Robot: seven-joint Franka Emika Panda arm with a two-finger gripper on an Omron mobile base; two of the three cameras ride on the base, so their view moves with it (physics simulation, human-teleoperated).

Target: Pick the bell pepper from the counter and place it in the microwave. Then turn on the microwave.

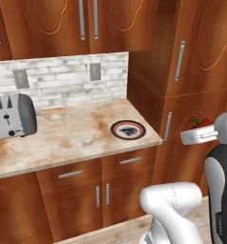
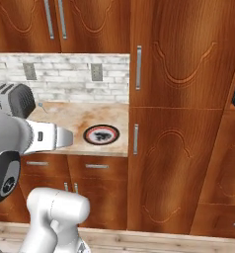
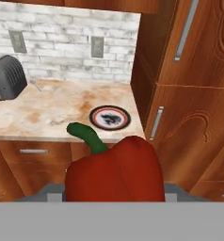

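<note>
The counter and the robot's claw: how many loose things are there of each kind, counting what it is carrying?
Toaster: 1, silver, on the counter
Plate: 1, red-rimmed, on the counter
Bell pepper: 1, red, held in the gripper, off the counter
Total: 3

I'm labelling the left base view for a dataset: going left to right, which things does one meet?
Toaster → round plate on the counter → tall cabinet's lower handle → bell pepper in the claw.
</note>
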